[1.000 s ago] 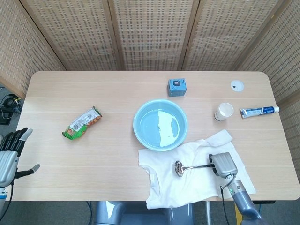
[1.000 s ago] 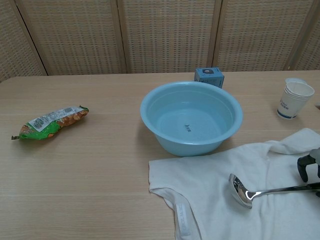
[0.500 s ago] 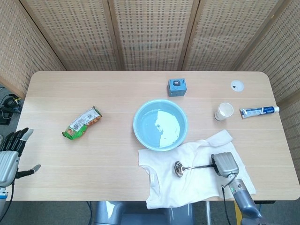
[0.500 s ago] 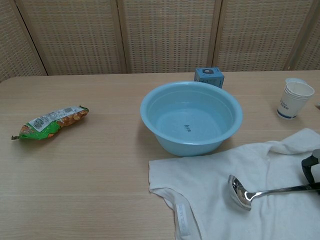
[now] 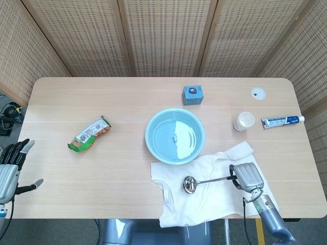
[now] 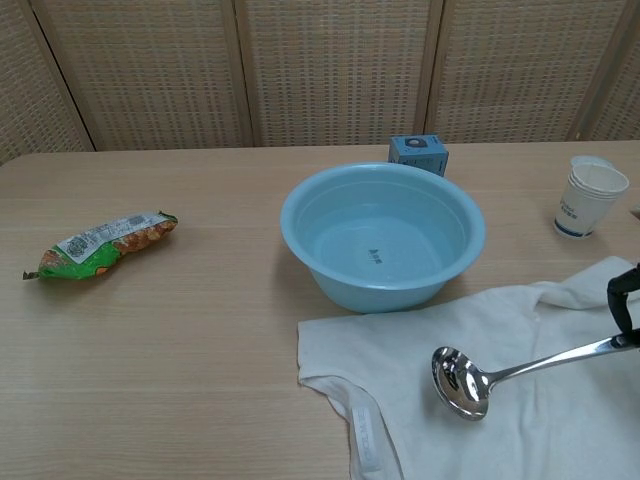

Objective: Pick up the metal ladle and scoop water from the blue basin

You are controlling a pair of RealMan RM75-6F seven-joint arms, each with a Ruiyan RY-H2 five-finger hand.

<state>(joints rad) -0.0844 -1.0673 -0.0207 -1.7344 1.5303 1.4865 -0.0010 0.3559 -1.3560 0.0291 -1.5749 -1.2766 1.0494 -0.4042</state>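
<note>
The right hand [image 5: 247, 176] is curled around the end of the metal ladle [image 5: 206, 181], gripping its handle at the near right edge of the table; in the chest view only a dark sliver of that hand [image 6: 623, 296] shows at the frame's edge. The ladle's handle slants down from the hand toward the left, and its shiny bowl [image 6: 459, 381] sits low over the white T-shirt [image 5: 204, 194]; whether the bowl touches the cloth I cannot tell. The left hand [image 5: 11, 166] hangs off the near left corner of the table, holding nothing, fingers straight and apart.

The T-shirt lies rumpled on the light wooden table [image 5: 117, 117], its far edge just beside the blue basin [image 5: 174, 136]. Woven rattan screen panels [image 5: 163, 35] stand behind the table.

The basin sits near the table's middle, well apart from the ladle's bowl, and holds shallow clear water [image 6: 380, 250]. Behind it is a small blue box [image 5: 192, 95]. To the right stand stacked paper cups [image 6: 590, 196], with a toothpaste tube [image 5: 282, 121] just beside them and a small white disc [image 5: 258, 93] further back. A green snack packet [image 5: 89, 134] lies alone on the left side.
</note>
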